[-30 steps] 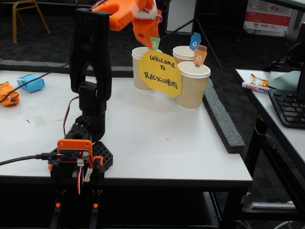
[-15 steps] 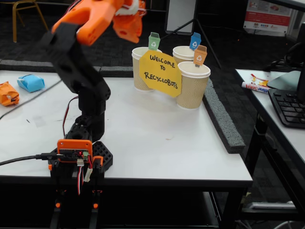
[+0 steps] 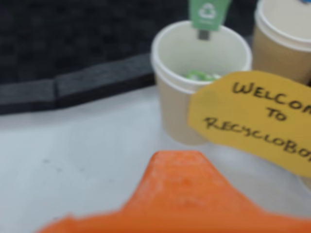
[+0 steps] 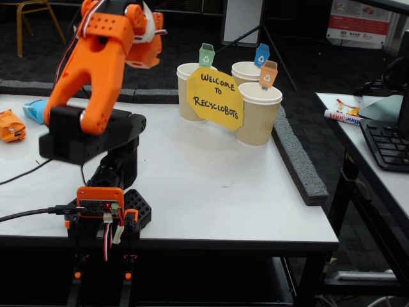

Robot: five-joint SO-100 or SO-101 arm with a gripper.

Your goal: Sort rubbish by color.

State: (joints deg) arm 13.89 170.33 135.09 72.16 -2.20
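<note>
A green wad (image 3: 201,75) lies inside the white paper cup (image 3: 171,109) that carries a green recycling tag (image 3: 209,12). In the fixed view an orange wad (image 4: 11,125) and a light blue wad (image 4: 35,110) lie on the white table at the far left, behind the arm. My gripper (image 4: 152,37) is raised high, left of the cups and well above the table. In the wrist view only one orange fingertip (image 3: 179,189) shows at the bottom edge, short of the cup. Nothing shows between the jaws, and I cannot tell how they stand.
Three paper cups stand at the back of the table (image 4: 211,185): green-tagged (image 4: 185,96), blue-tagged (image 4: 245,70), orange-tagged (image 4: 259,118). A yellow "Welcome to Recyclobots" sign (image 4: 214,97) hangs in front of them. A grey foam strip (image 4: 297,160) lines the right edge. The arm's base (image 4: 105,192) stands front left.
</note>
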